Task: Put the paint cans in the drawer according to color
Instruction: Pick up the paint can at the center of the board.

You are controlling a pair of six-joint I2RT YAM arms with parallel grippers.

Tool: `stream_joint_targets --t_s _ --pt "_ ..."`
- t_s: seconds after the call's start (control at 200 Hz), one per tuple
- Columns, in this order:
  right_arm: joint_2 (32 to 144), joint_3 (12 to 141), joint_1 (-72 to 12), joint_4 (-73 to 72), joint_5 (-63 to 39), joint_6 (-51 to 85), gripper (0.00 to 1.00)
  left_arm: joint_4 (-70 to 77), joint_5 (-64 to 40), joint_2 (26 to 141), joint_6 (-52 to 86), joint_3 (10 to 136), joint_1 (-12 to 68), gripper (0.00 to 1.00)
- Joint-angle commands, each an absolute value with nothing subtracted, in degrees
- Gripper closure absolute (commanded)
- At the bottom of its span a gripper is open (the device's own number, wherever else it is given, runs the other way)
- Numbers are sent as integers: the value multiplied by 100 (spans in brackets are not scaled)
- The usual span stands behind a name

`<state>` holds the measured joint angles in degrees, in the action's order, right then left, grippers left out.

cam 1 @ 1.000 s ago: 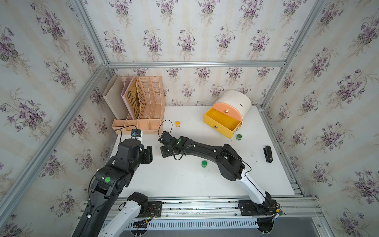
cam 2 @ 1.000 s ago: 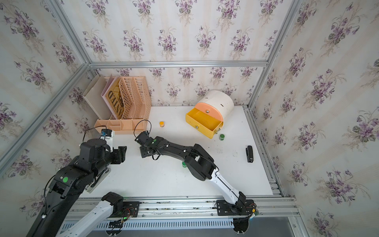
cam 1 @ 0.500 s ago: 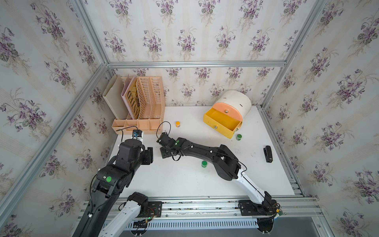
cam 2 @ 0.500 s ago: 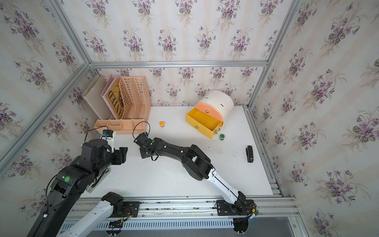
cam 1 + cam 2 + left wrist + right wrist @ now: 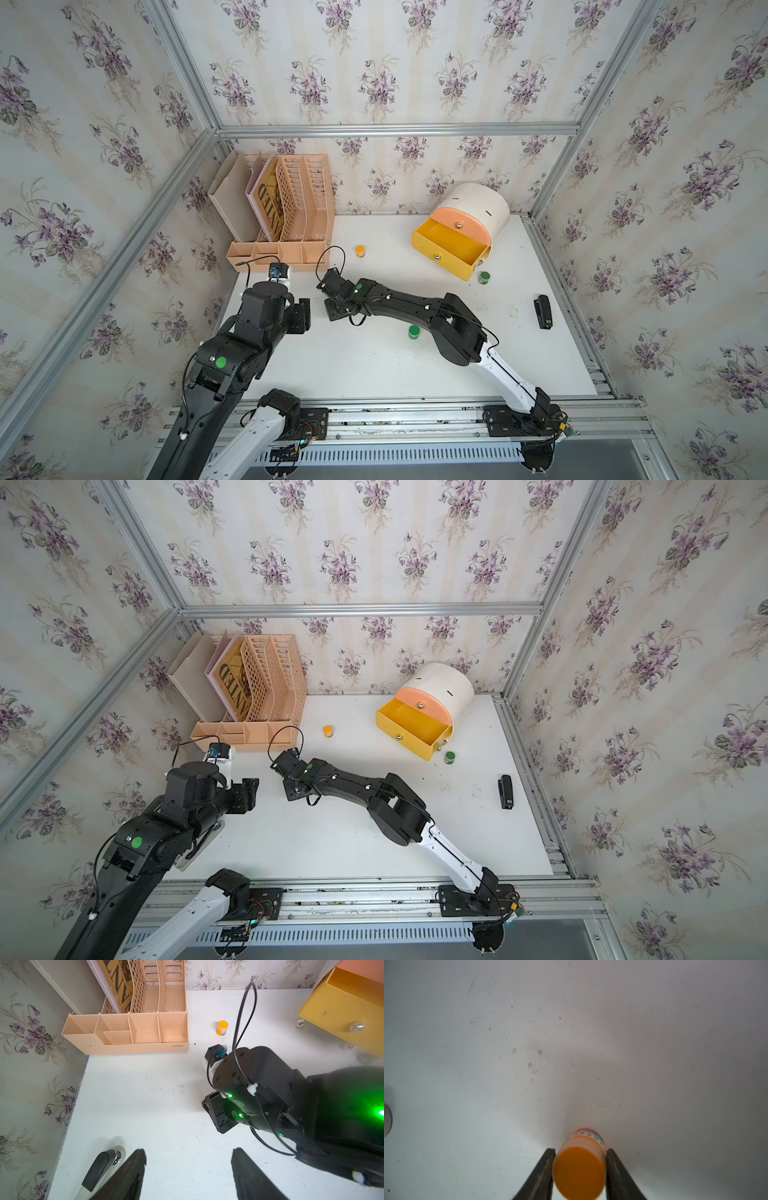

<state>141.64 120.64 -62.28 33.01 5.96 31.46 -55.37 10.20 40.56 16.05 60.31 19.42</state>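
- In both top views the right gripper (image 5: 336, 307) reaches down at the near-left of the white table (image 5: 374, 365). Its tips are hidden under its own wrist, so the grip cannot be judged here. The left gripper (image 5: 302, 316) hangs just left of it. At the far right stands the drum cabinet (image 5: 478, 203) with its yellow drawer (image 5: 449, 245) pulled out, probably ready for a matching colour. A loose orange can (image 5: 360, 251) stands between the file rack (image 5: 291, 208) and the cabinet. One green can (image 5: 483, 277) stands at the drawer's corner, and a second green can (image 5: 413, 331) is beside the right arm (image 5: 415, 307).
- In the left wrist view the left gripper (image 5: 187, 1174) has its fingers (image 5: 133, 1174) apart over bare table with nothing between them, apparently kept clear of its partner.
- In the right wrist view the right gripper (image 5: 580, 1154) is clamped on the held orange can (image 5: 579, 1167), one finger against each side at lid height. That square hold probably keeps so small a pot from slipping.
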Motion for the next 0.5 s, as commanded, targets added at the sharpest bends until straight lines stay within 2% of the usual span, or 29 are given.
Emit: stream_joint_targets --t_s 0.0,0.125,0.215,0.495 --pt "14195 12109 -6232 3388 618 3116 61 -5394 1004 4064 1553 6047 1934 30" --pt "14105 12120 -6237 3453 636 3077 65 -5383 993 4078 1556 6055 1932 30" --pt "13996 12127 -6231 3534 624 2986 72 -5374 905 4095 1567 6053 1934 30" --pt "13299 12129 -6172 4111 926 2602 76 -5316 700 4236 1620 6073 1934 30"
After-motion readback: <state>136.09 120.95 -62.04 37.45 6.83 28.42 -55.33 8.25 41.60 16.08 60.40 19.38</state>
